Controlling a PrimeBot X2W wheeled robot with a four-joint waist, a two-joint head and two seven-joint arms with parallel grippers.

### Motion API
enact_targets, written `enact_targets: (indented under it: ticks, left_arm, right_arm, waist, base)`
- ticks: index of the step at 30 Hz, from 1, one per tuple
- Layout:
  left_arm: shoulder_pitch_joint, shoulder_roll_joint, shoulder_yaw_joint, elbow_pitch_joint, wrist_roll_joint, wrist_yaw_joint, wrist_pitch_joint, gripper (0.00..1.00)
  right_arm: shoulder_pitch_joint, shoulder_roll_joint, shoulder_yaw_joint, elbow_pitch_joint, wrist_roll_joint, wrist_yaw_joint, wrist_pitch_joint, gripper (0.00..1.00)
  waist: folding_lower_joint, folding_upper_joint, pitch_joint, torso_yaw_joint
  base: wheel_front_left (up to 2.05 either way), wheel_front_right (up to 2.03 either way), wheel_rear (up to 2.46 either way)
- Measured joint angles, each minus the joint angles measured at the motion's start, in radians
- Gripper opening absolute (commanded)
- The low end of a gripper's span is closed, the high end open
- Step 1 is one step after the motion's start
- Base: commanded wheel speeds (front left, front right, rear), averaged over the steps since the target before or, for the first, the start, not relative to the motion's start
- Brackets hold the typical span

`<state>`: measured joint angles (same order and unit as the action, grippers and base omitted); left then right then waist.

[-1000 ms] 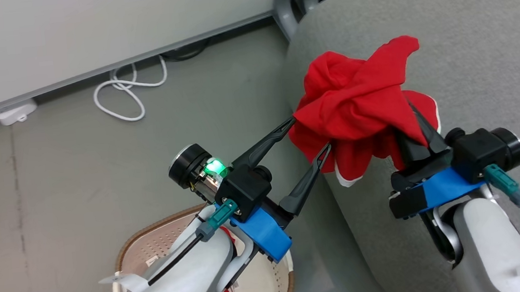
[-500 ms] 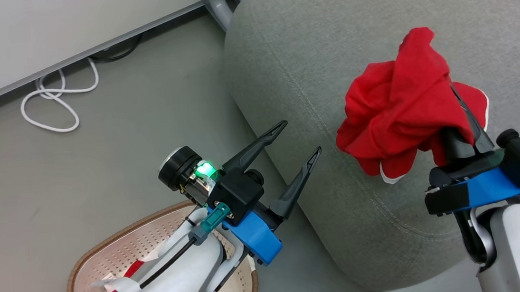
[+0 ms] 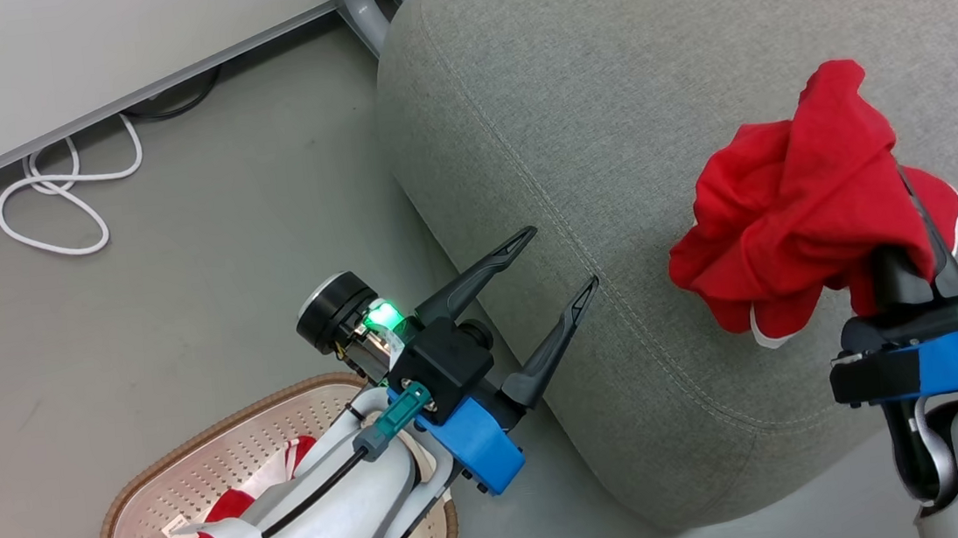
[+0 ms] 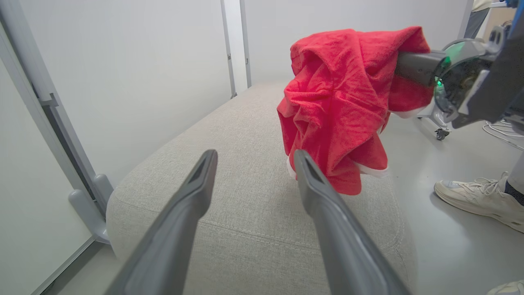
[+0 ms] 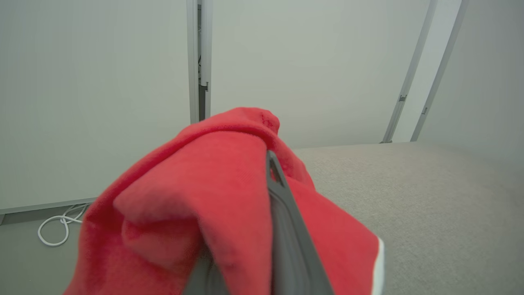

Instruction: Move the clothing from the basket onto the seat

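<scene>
While clenched on a bunched red garment point(image 3: 799, 212), held it above the seat point(image 3: 603, 99) with the right gripper point(image 3: 922, 261), folds draped over the dark fingers point(image 5: 286, 233). Hovered the left gripper point(image 3: 560, 258) spread wide and empty beside the seat's near edge, apart from the garment. Saw a second red garment point(image 3: 230, 508) lying in the basket point(image 3: 221, 421) on the floor point(image 3: 185, 315).

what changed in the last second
The right gripper carried the red garment to the robot's right, farther over the seat, away from the left gripper, which had been at the cloth's edge. The head view shifted too. Unchanged: right shut on it, left open, other garment in the basket.
</scene>
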<state>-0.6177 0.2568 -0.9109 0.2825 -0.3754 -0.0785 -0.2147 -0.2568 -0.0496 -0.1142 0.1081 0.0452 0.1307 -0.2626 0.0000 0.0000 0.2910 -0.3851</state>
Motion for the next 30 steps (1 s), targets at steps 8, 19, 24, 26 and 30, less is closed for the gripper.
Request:
enact_targets:
  ticks: [8, 19, 24, 26, 30]
  left_arm:
    - [-0.025, 0.004, 0.008, -0.013, 0.007, 0.012, -0.008, 1.0]
    - [-0.115, 0.005, 0.007, -0.047, 0.04, 0.012, -0.002, 1.0]
    - [-0.16, 0.022, 0.013, -0.063, 0.056, 0.012, 0.002, 1.0]
    - [-0.176, 0.026, 0.015, -0.068, 0.062, 0.012, 0.004, 1.0]
    - [-0.21, 0.03, 0.014, -0.077, 0.078, 0.011, 0.005, 1.0]
  right_arm:
    - [-0.133, 0.0, -0.045, -0.03, -0.018, 0.0, 0.0, 0.0]
    - [-0.467, -0.09, -0.192, 0.039, -0.081, 0.0, 0.0, 0.0]
    - [-0.587, -0.127, -0.238, 0.085, -0.09, 0.0, 0.0, 0.0]
    - [-0.624, -0.139, -0.258, 0.114, -0.097, 0.0, 0.0, 0.0]
    - [-0.684, -0.154, -0.307, 0.214, -0.107, 0.0, 0.0, 0.0]
  waist:
    - [0.0, 0.0, 0.029, 0.029]
    - [0.0, 0.0, 0.171, 0.091]
    - [0.0001, 0.0, 0.27, 0.115]
    - [0.0002, 0.0, 0.308, 0.125]
    - [0.0002, -0.0001, 0.376, 0.149]
  base:
    - [0.0, 0.0, 0.0]
    - [0.0, 0.0, 0.0]
    - [0.0, 0.0, 0.0]
    - [0.0, 0.0, 0.0]
    - [0.0, 0.0, 0.0]
